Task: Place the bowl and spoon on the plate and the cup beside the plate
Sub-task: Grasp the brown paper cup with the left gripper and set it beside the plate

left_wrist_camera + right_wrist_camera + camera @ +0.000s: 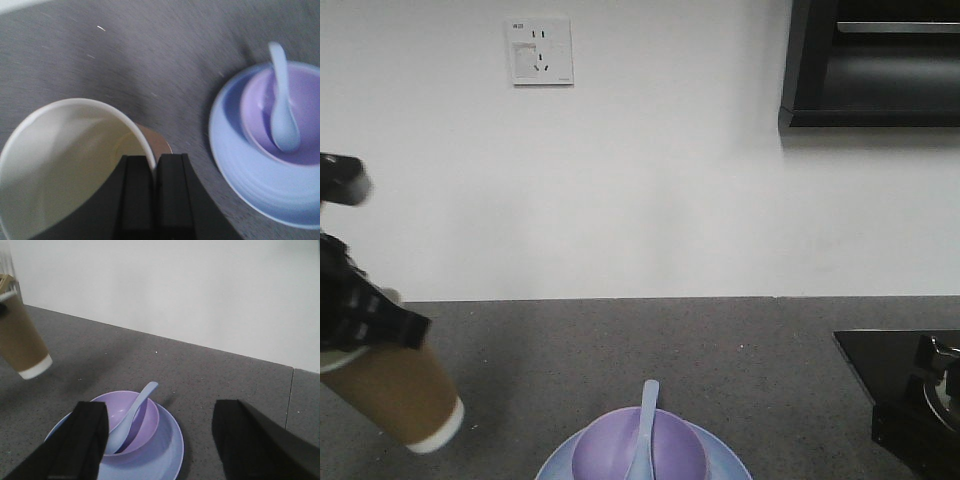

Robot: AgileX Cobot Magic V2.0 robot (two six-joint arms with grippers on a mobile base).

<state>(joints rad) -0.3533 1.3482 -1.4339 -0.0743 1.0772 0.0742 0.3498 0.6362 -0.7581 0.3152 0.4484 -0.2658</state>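
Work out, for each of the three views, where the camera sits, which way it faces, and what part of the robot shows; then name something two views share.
Exterior front-facing: faces the wall across the countertop; left gripper at left holding the tilted cup.
Left wrist-mounted: above the cup, looking down; black fingers pinch its rim.
Right wrist-mounted: low, facing the wall over the plate; right gripper open.
Shared: all show the spoon resting in the bowl.

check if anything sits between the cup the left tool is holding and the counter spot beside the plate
Nothing visible does. The left tool pinches the cup by its rim, tilted above bare grey counter. The plate, with the bowl and spoon on it, sits off to the side.
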